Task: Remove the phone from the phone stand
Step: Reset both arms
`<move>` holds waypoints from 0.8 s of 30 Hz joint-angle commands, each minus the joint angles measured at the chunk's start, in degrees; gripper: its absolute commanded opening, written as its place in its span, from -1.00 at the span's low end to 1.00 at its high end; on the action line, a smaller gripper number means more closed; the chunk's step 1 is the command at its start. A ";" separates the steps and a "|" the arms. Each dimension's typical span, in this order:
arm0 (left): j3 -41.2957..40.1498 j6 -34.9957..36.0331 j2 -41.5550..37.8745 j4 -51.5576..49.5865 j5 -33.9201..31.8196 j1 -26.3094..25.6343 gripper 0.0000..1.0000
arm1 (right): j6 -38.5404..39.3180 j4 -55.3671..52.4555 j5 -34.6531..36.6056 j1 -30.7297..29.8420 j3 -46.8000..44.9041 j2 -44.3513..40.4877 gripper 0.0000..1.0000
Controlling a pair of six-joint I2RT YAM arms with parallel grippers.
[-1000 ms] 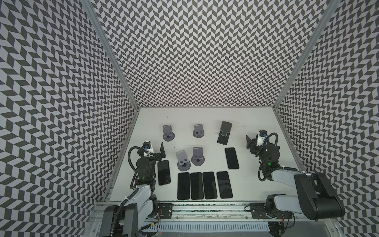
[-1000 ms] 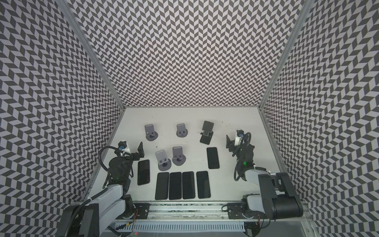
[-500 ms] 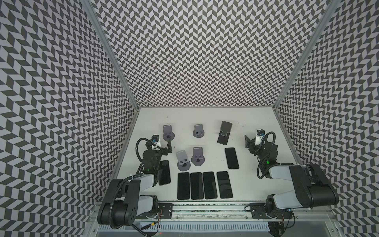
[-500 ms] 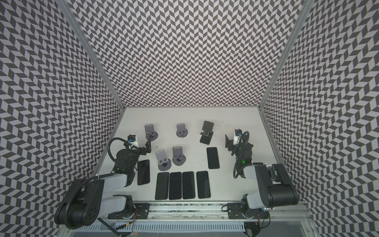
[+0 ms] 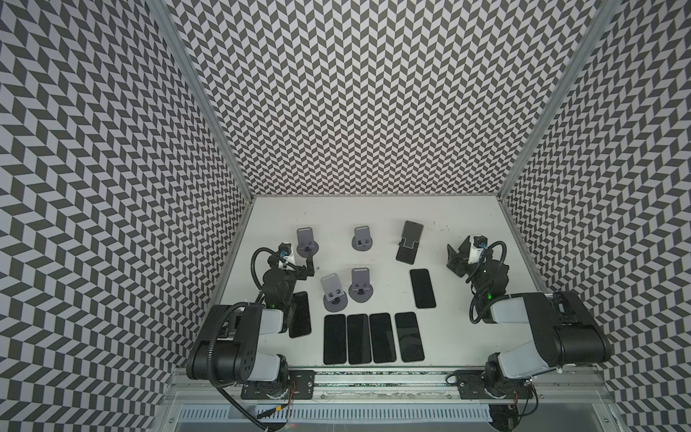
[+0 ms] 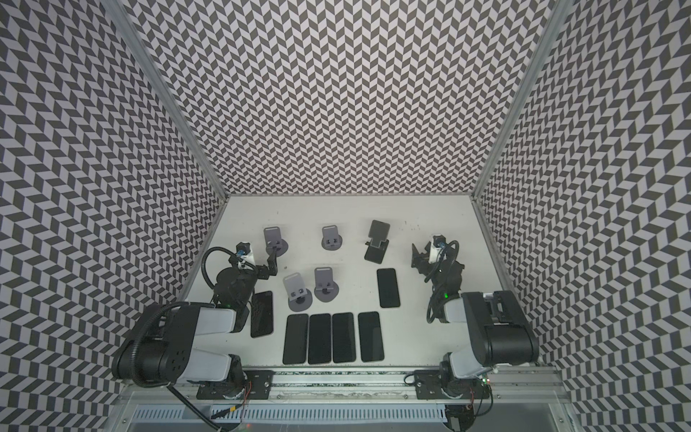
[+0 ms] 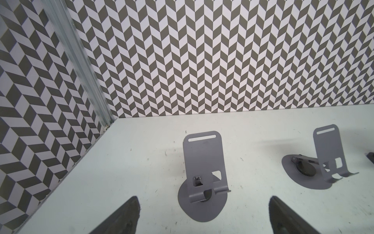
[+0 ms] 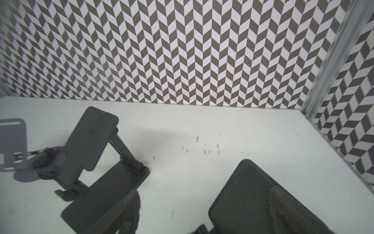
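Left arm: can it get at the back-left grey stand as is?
Likely yes. The left tool is open just in front of that stand, pointed at it, with nothing between them. The stand holds no phone.

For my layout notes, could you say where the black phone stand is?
In both top views the black phone stand sits at the back row's right end, just behind the rightmost flat phone.

"Right arm at the far right, between the black stand (image 5: pixel 409 241) and the right wall (image 5: pixel 561 168): little room to pass!"

"Middle's crowded, too. Two grey stands (image 5: pixel 334 291) side by side, a lone phone (image 5: pixel 422 288) to their right, four flat phones (image 5: pixel 372 338) lining the near edge."
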State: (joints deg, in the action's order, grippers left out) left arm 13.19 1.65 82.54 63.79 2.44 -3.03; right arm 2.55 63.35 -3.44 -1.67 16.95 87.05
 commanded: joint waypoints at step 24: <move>1.05 -0.02 6.75 8.69 0.28 0.85 0.99 | -1.32 6.34 1.95 0.53 -1.13 1.03 1.00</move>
State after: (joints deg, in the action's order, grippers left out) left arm 13.63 1.67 89.17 70.74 2.46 -2.22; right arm 1.78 66.22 -1.96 -1.58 16.32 87.46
